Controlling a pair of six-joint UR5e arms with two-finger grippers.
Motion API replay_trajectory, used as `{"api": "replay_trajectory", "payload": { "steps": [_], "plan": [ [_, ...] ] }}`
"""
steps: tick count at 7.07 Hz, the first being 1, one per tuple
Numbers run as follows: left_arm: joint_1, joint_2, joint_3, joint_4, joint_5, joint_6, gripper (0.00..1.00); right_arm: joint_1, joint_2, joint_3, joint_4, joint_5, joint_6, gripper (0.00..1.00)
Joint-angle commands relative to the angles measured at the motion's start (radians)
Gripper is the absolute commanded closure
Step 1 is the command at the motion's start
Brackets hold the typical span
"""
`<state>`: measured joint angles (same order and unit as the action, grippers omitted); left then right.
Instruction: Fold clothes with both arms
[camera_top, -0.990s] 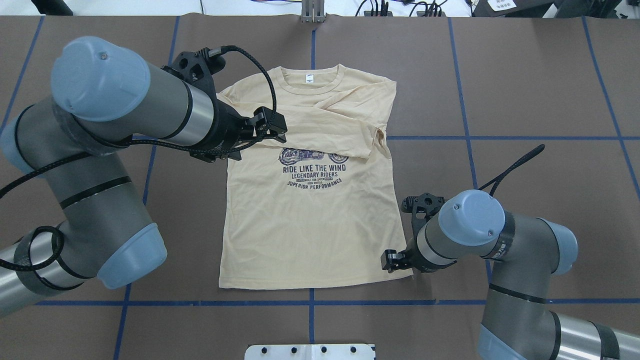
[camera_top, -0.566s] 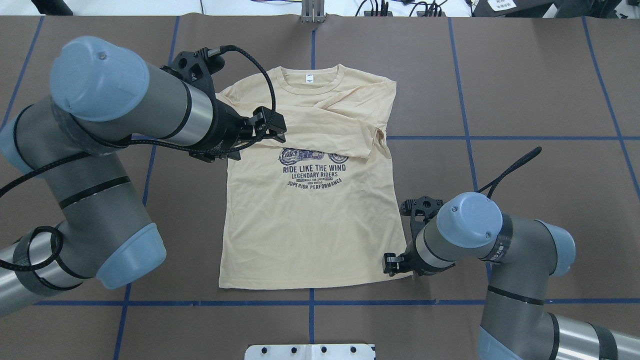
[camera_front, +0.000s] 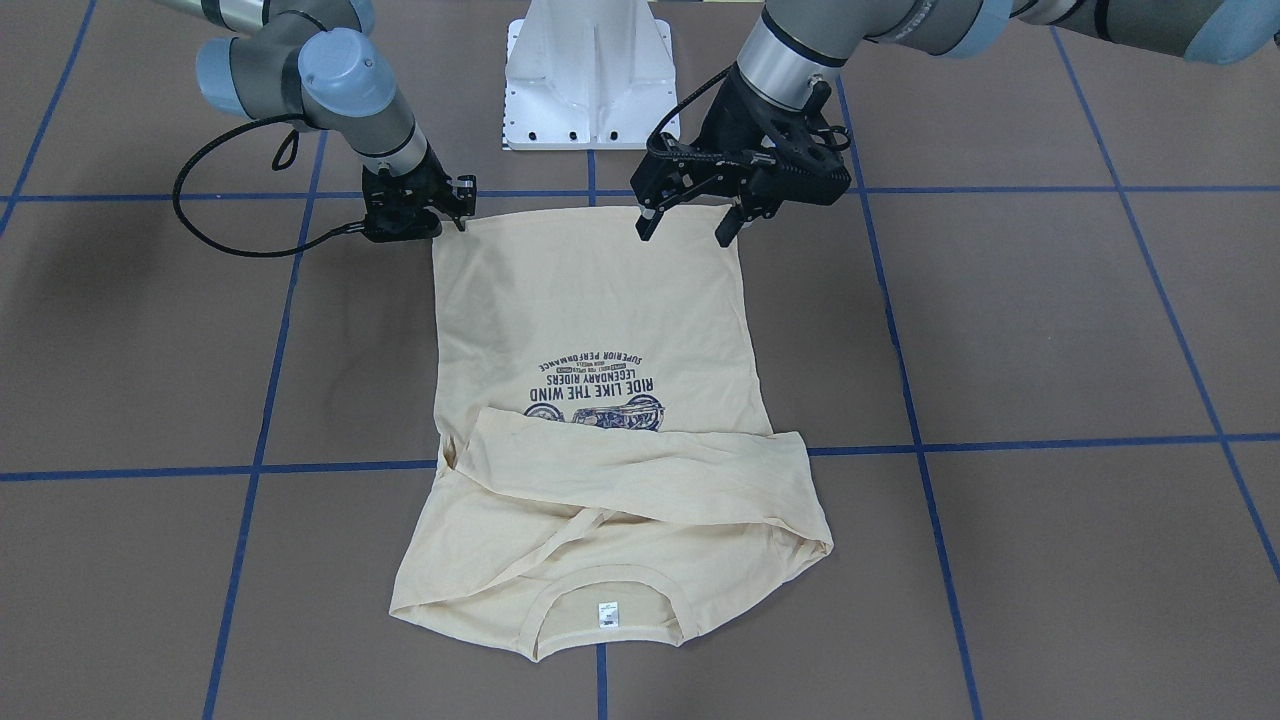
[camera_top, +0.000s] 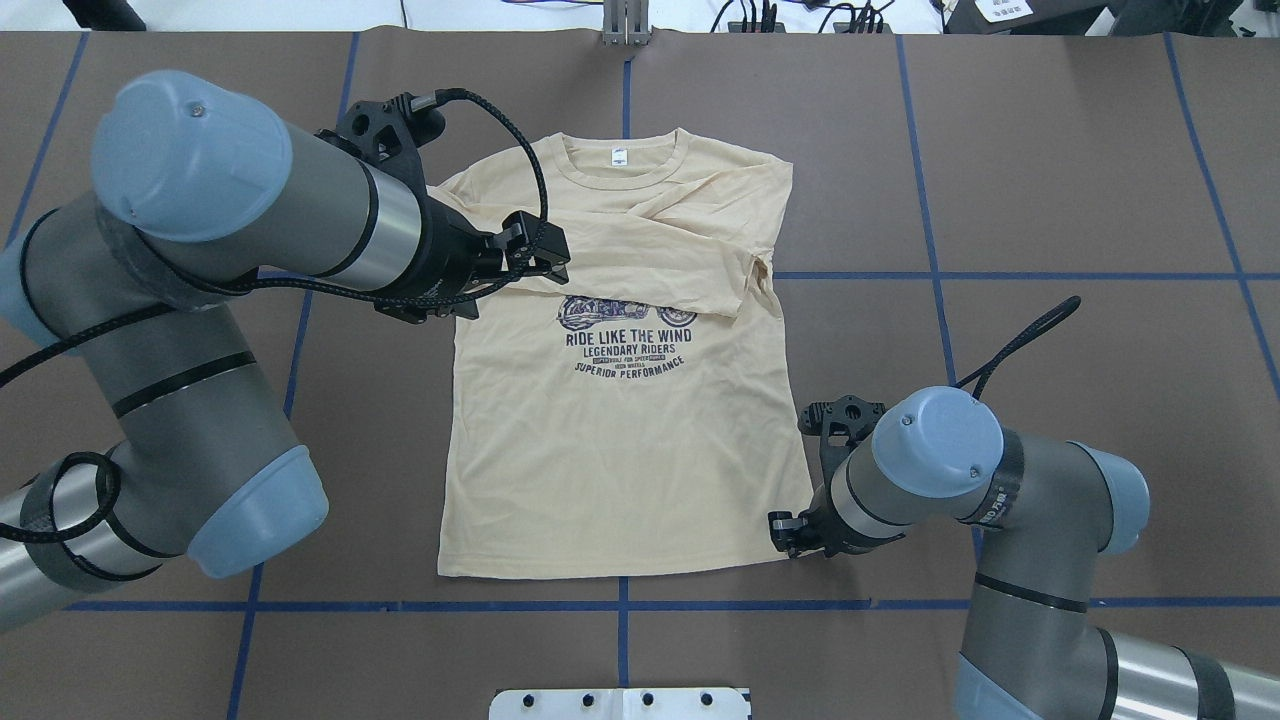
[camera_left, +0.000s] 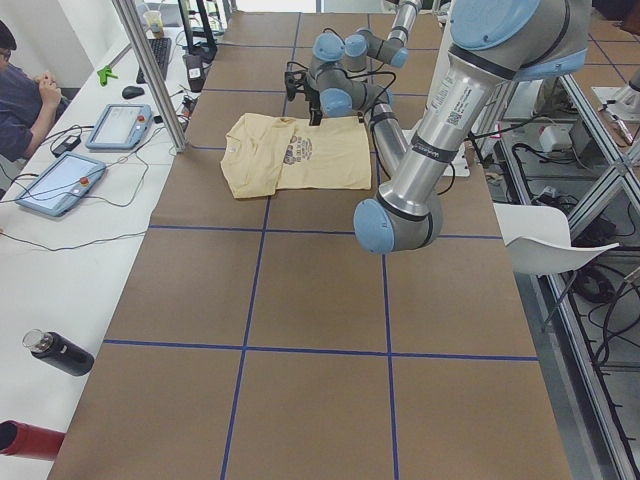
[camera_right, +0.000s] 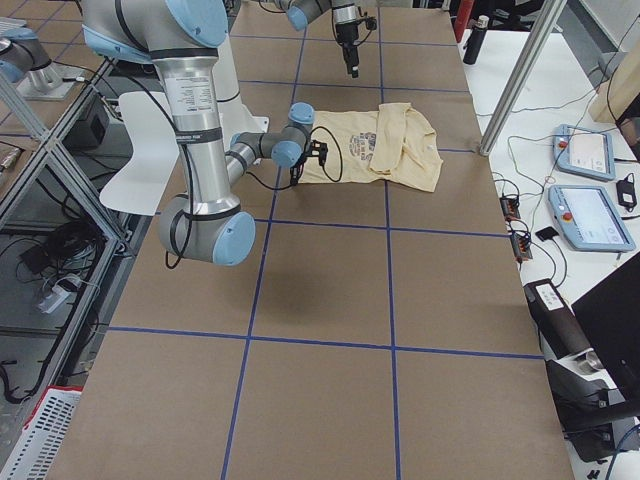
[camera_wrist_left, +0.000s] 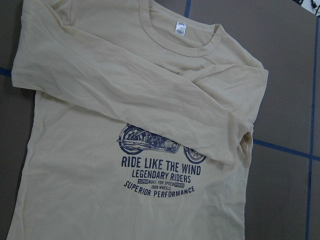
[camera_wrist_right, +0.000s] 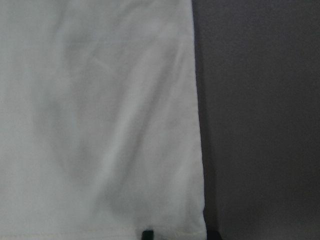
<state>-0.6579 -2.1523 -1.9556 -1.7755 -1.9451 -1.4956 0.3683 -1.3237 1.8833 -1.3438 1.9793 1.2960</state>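
On the left, the left gripper (camera_front: 683, 232) hangs high over the shirt's left shoulder, jaws wide apart and empty. Its wrist camera takes in the upper part of the garment, so it seems held back to survey. In the middle the T-shirt (camera_top: 620, 450) lies flat on the brown table (camera_top: 1050, 200), collar far, hem near, sleeves (camera_top: 680, 255) crossed over the chest. On the right, the right gripper (camera_top: 785, 530) sits low at the near right hem corner (camera_wrist_right: 192, 220), tips apart astride the edge with nothing pinched yet, probably preparing to lift the hem.
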Motion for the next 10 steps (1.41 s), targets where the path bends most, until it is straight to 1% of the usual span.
{"api": "replay_trajectory", "payload": {
  "steps": [1, 2, 3, 6, 7, 8, 9, 10],
  "plan": [
    [0.0, 0.0, -0.002, -0.001, 0.0, 0.0, 0.01, 0.0, 0.0, 0.0, 0.0, 0.003, 0.0, 0.85],
    [0.0, -0.001, -0.002, -0.001, 0.0, 0.0, 0.01, 0.0, 0.0, 0.003, 0.0, 0.024, 0.0, 0.94],
    [0.0, -0.001, -0.006, 0.001, 0.0, 0.0, 0.02, 0.004, 0.0, 0.007, 0.0, 0.035, 0.0, 1.0],
    [-0.006, 0.006, -0.017, 0.005, 0.0, 0.0, 0.02, 0.021, 0.012, 0.033, 0.002, 0.045, 0.0, 1.0],
    [0.007, 0.037, -0.041, 0.045, 0.0, -0.002, 0.02, 0.024, 0.012, 0.046, 0.002, 0.043, 0.018, 1.0],
    [0.055, 0.087, -0.063, 0.051, 0.024, -0.005, 0.02, 0.024, 0.014, 0.06, 0.005, 0.039, 0.063, 1.0],
    [0.154, 0.154, -0.068, 0.045, 0.137, -0.017, 0.02, 0.037, 0.014, 0.075, 0.006, 0.044, 0.071, 1.0],
    [0.209, 0.214, -0.065, -0.006, 0.176, -0.072, 0.02, 0.043, 0.014, 0.086, 0.008, 0.044, 0.071, 1.0]
  ]
}}
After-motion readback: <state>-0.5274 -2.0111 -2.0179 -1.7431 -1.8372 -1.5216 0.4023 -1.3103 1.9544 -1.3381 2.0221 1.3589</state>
